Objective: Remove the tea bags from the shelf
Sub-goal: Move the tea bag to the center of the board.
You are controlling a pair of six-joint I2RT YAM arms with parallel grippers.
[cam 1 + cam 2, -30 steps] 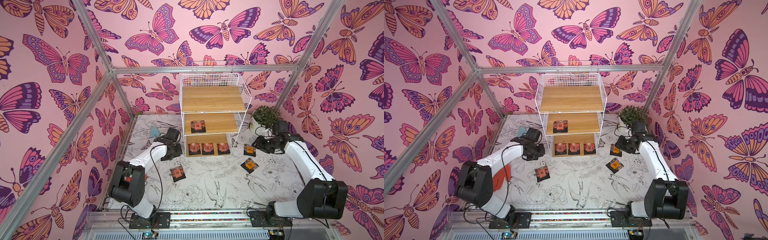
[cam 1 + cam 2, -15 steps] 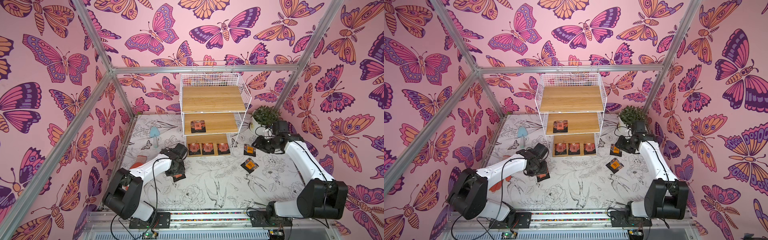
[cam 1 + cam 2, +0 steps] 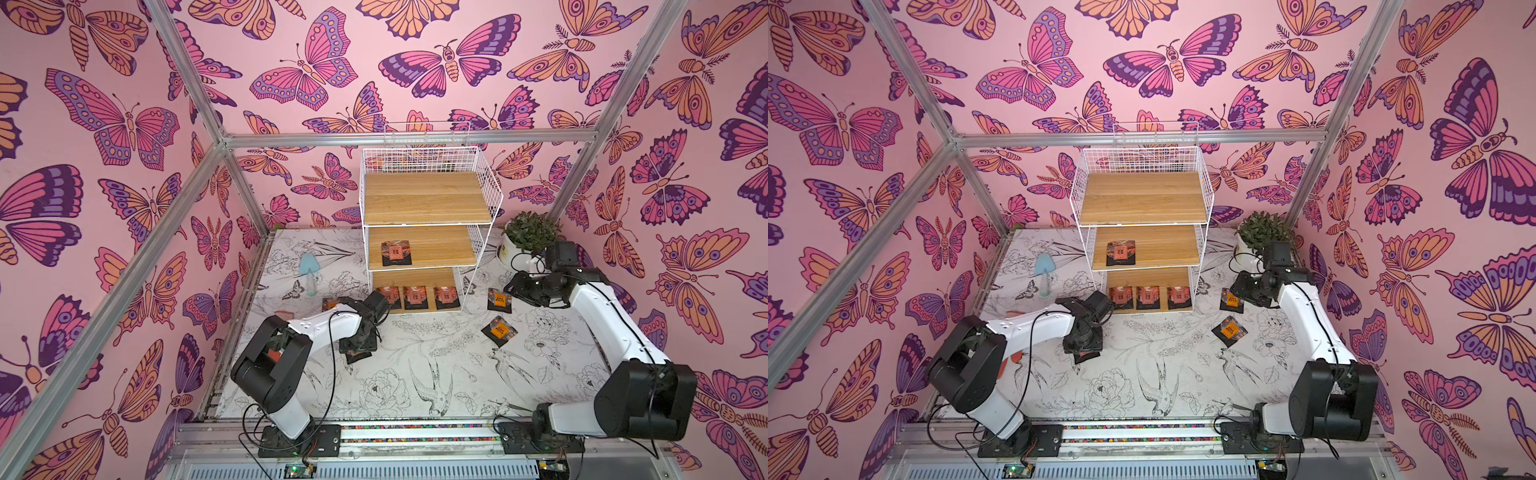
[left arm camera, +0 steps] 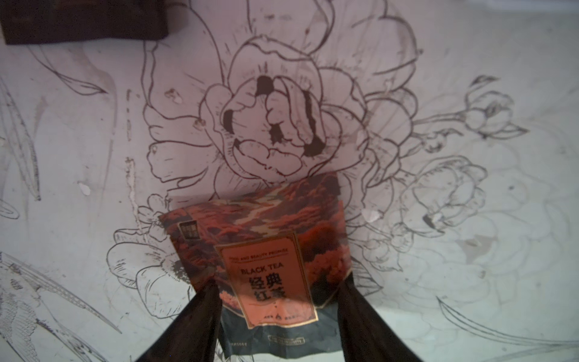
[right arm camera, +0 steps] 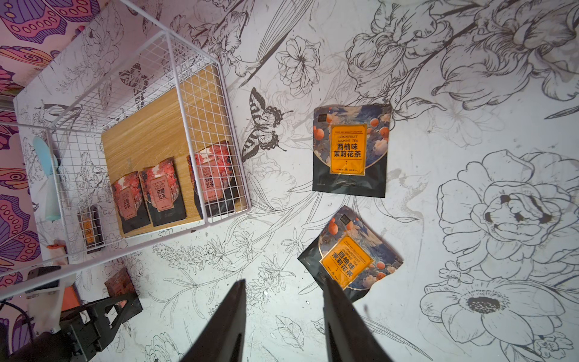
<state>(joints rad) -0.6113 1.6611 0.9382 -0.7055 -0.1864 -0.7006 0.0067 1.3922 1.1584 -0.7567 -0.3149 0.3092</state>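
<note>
The shelf (image 3: 428, 199) stands at the back. One pink-labelled tea bag (image 3: 396, 252) lies on its middle board. Three more (image 3: 415, 297) lie in a row on the lowest board (image 5: 161, 192). Two orange-labelled tea bags (image 3: 499, 300) (image 3: 498, 331) lie on the table to the shelf's right. Another (image 3: 330, 304) shows partly behind the left arm. My left gripper (image 4: 279, 282) is open, low over the table, its fingers flanking a black-tea bag (image 4: 266, 250) that lies flat there. My right gripper (image 5: 284, 282) hangs open and empty beside the shelf, above the orange-labelled bags (image 5: 349, 150).
A potted plant (image 3: 530, 232) stands at the back right, just behind the right arm. A light blue trowel (image 3: 308, 268) lies left of the shelf. An orange glove (image 3: 1016, 358) shows under the left arm. Patterned walls and metal posts close in the table.
My left gripper has moved from beside the shelf's lowest board towards the front, down over the tea bag lying on the table. The right arm has stayed still.
</note>
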